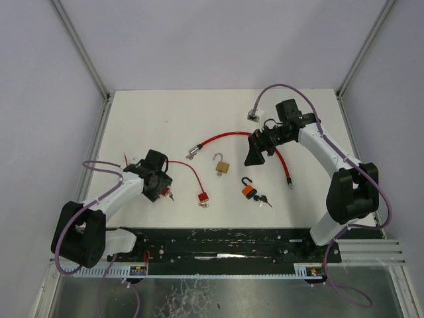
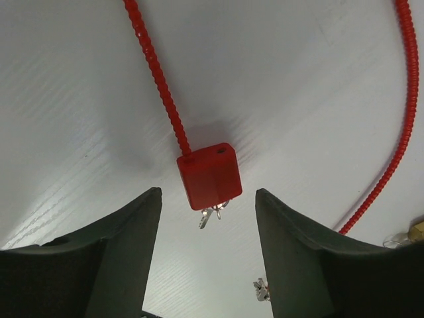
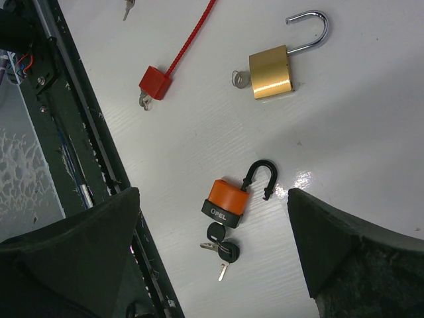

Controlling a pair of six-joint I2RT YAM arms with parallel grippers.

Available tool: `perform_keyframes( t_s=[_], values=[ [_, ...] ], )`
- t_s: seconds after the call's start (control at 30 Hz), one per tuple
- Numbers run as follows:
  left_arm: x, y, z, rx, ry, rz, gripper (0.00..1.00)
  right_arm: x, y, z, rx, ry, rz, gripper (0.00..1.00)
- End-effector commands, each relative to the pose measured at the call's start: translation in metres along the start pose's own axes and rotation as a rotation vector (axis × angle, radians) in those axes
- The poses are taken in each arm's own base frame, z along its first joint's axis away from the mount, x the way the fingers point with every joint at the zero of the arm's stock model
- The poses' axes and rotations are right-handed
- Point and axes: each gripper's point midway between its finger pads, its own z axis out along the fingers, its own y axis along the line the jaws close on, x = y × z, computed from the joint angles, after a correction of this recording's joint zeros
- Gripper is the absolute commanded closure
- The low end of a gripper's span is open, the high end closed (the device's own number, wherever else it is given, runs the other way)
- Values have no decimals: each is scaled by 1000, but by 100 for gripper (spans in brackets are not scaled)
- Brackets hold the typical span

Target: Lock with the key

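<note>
Hovering low over the white table (image 1: 165, 112), the left gripper (image 2: 207, 218) has its fingers spread, with the red lock body (image 2: 209, 175) lying between them and clear of both (small key (image 2: 211, 215) in its near end, red cable (image 2: 159, 79) leaving the far end). The right gripper (image 3: 212, 195) is spread wide above the orange padlock (image 3: 225, 199), whose shackle is swung open and whose keys (image 3: 222, 252) are at its base. The brass padlock (image 3: 270, 74) lies beyond it, shackle also open.
</note>
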Motion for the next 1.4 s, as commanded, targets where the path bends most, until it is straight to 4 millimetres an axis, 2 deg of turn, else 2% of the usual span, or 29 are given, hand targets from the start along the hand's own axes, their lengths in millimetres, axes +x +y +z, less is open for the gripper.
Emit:
perform_keyframes(
  t_s=[0.0, 0.57, 0.97, 1.1, 1.37],
  values=[
    [-9, -4, 8, -3, -57, 16, 43, -7, 6, 2, -20, -18, -13, 0],
    [-3, -4, 25, -32, -27, 49, 51, -7, 5, 2, -25, -13, -9, 0],
    [1, -8, 23, -15, -2, 59, 65, -6, 6, 2, -29, -11, -7, 0],
    [-2, -24, 12, 46, 1, 86, 78, -7, 8, 2, -37, -14, -14, 0],
    [-17, -84, -47, 312, -64, 215, 93, -20, 21, -7, -87, -32, -59, 0]
  ],
)
